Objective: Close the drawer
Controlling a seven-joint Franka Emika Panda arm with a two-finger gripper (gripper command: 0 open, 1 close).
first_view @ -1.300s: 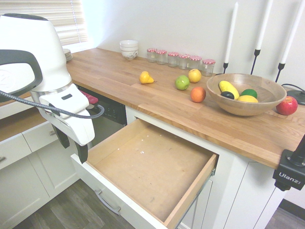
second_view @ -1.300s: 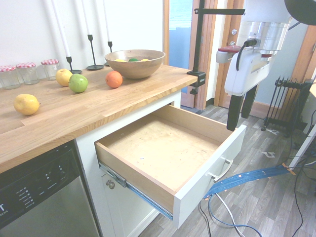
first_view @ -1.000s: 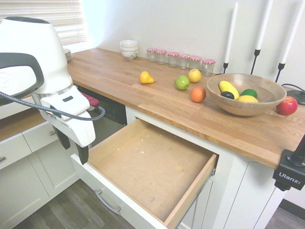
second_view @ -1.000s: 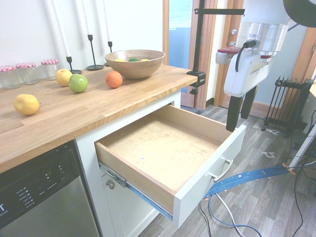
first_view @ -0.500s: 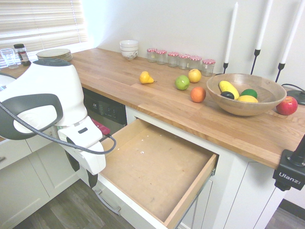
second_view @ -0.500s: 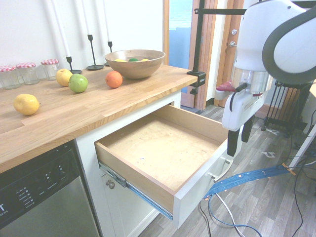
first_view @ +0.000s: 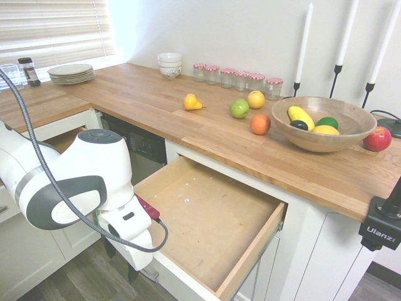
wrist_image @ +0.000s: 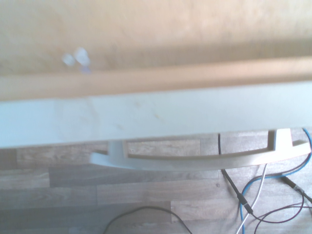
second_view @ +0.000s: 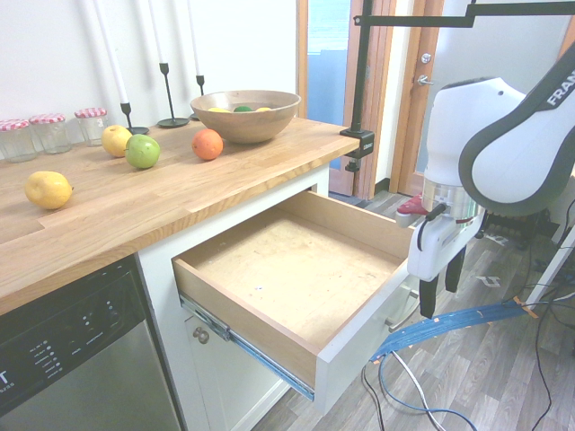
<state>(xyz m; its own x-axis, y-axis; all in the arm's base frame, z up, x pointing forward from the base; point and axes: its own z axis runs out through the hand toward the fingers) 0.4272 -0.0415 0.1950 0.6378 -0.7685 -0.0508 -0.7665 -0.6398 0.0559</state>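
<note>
the drawer stands pulled out below the worktop; the pincer, released and holding nothing, hangs near its silver handle

1 handle jutting from drawer front, open floor beyond, air clear above drawer interior

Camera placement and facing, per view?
First exterior: above the counter's bowl end, facing down across the open drawer toward the window blinds; arm and gripper at left.
Second exterior: dishwasher side, facing the doors; arm and gripper at right.
Wrist: on the wrist, looking down at drawer front, handle, floor; no robot parts clear.
Exteriors share drawer, bowl.
</note>
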